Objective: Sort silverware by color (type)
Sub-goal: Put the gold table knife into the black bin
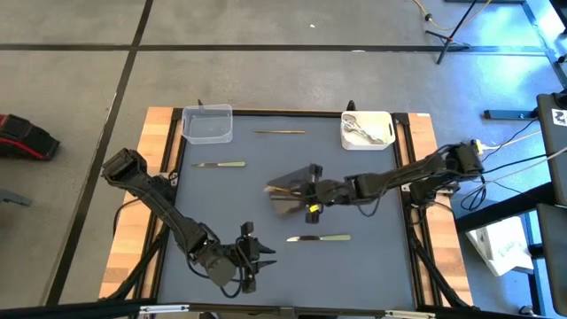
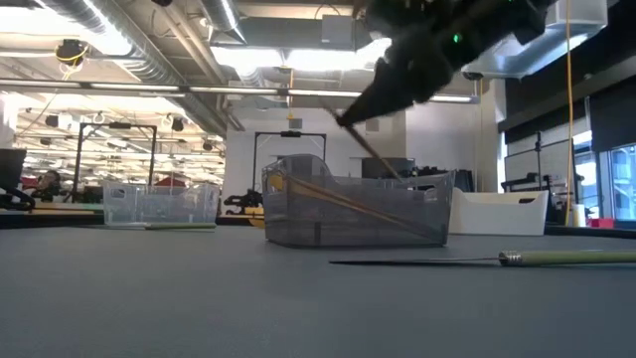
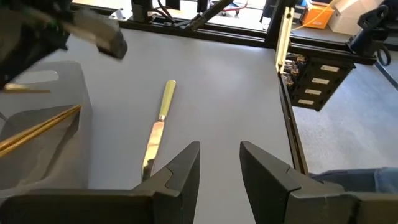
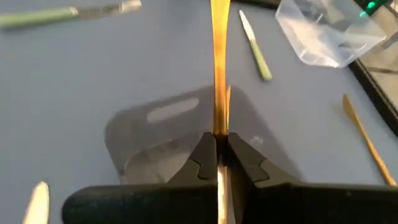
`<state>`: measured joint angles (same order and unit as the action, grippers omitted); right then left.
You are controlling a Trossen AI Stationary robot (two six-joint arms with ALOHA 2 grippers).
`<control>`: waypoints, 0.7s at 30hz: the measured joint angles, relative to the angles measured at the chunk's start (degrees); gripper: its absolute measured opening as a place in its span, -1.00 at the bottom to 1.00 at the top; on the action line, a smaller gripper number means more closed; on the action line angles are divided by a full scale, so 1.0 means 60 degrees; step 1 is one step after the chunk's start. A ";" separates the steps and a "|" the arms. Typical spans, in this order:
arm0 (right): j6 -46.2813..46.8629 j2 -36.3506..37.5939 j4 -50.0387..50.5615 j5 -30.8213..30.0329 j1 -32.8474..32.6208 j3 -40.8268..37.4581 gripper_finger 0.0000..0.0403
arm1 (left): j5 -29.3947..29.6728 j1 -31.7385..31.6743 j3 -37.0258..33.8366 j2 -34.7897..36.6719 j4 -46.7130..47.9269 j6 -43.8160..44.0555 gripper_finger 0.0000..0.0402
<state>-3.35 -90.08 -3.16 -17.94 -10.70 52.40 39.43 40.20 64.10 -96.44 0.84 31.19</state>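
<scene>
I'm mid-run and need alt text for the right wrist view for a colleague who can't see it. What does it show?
The right gripper is shut on a thin gold-coloured utensil, holding it over a dark grey tub on the grey table. Two pale-green-handled knives lie beyond, one of them near a clear tub, and another gold piece lies off to one side.

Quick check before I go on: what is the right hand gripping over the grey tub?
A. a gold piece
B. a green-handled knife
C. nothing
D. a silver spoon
A: the right hand is shut on a thin gold piece above the grey tub.
</scene>
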 joint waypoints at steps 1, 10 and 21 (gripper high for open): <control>-0.0001 -0.0127 0.0056 -0.0062 0.0030 0.0000 -0.99 | -0.0008 0.0001 0.0000 0.0000 -0.0004 0.0001 -0.46; 0.0735 -0.0800 0.1758 -0.0327 0.0043 0.0000 -0.99 | -0.0035 0.0048 0.0000 0.0000 0.0022 0.0009 -0.46; 0.1495 -0.0835 0.2913 -0.0411 0.0040 0.0608 -0.41 | 0.0010 0.0042 0.0000 0.0000 0.0033 0.0011 -0.46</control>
<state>5.62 -95.09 14.31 -20.40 -10.46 56.05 39.48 40.45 64.10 -96.44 1.04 31.25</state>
